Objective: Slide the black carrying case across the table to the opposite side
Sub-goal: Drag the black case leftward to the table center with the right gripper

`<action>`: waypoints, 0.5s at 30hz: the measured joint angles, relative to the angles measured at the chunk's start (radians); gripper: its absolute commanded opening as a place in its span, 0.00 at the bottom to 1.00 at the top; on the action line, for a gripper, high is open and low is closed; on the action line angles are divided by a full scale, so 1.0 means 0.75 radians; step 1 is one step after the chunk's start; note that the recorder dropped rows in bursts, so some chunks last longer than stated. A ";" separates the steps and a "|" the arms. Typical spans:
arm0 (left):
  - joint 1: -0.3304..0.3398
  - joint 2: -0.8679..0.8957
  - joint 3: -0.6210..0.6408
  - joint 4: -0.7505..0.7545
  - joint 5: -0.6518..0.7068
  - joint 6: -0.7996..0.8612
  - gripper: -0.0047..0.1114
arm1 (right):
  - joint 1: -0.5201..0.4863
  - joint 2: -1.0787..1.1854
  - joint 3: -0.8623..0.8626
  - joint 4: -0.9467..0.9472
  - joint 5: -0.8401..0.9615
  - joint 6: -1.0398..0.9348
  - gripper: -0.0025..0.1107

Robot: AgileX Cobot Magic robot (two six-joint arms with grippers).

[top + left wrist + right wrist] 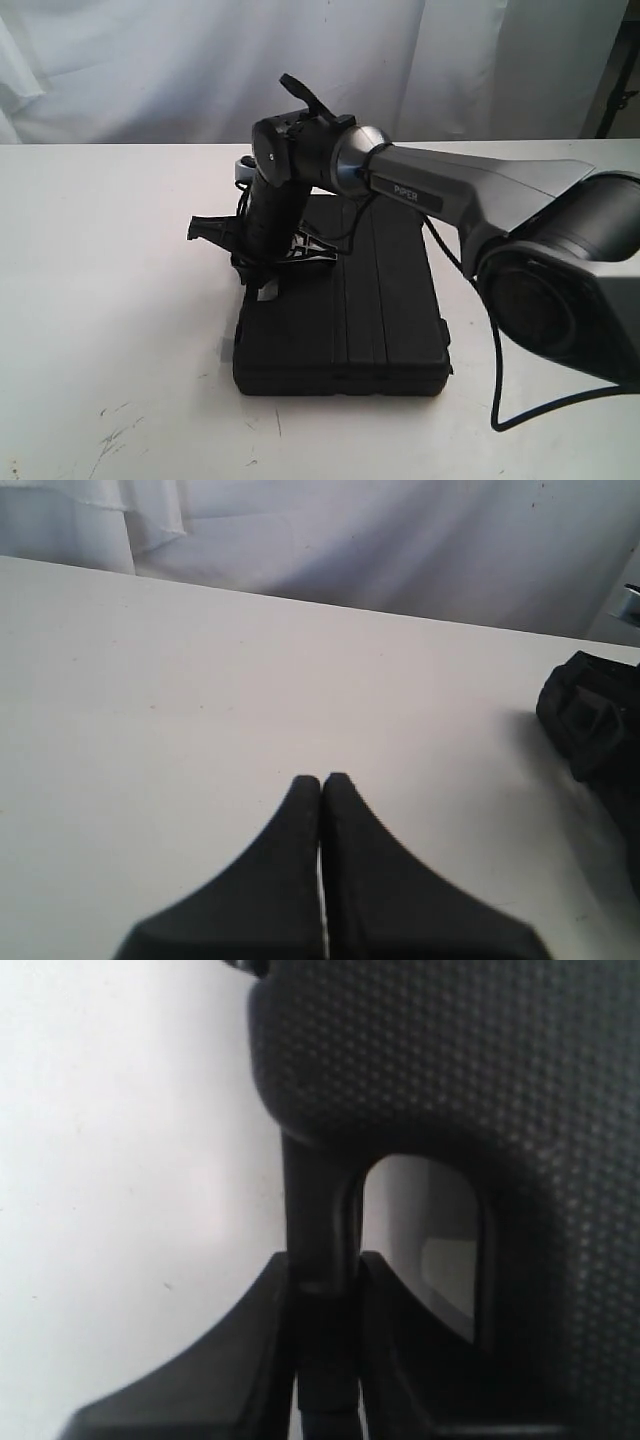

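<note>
On my exterior feed the case (345, 300) lies on the table (100, 300) just right of centre in the lower half of the frame, the right gripper (325, 1280) at its left edge, its arm (480, 190) stretched over it from the right.

The black carrying case (385, 320) is laid flat and closed on the table (100, 300), in the lower middle of the exterior view. Its lid is ribbed and its plastic finely pebbled. A handle bar (318, 1210) beside a rounded opening is shown close up. The white table is marked by faint dark scratches at lower left.
</note>
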State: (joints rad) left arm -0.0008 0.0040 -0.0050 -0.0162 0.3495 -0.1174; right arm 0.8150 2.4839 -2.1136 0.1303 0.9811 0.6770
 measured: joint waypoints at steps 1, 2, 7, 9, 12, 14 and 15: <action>0.000 0.000 0.000 0.000 0.000 0.000 0.04 | 0.001 0.004 -0.009 0.002 0.000 0.005 0.02; 0.000 0.000 0.000 0.000 0.000 0.000 0.04 | 0.001 0.014 -0.021 0.005 0.000 0.011 0.02; 0.000 0.000 0.000 0.000 0.000 0.000 0.04 | 0.013 0.049 -0.081 0.007 -0.003 0.029 0.02; 0.000 0.000 0.000 0.000 0.000 0.000 0.04 | 0.018 0.064 -0.106 0.010 -0.003 0.038 0.02; 0.000 0.000 0.000 0.000 0.000 0.000 0.04 | 0.027 0.074 -0.125 0.010 -0.013 0.051 0.02; 0.000 0.000 0.000 0.000 0.000 0.000 0.04 | 0.030 0.079 -0.133 0.010 -0.021 0.060 0.02; 0.000 0.000 0.000 0.000 0.000 0.000 0.04 | 0.030 0.082 -0.135 0.010 -0.024 0.060 0.02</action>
State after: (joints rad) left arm -0.0008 0.0040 -0.0050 -0.0162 0.3495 -0.1174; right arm 0.8372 2.5450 -2.2150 0.1381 0.9634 0.7219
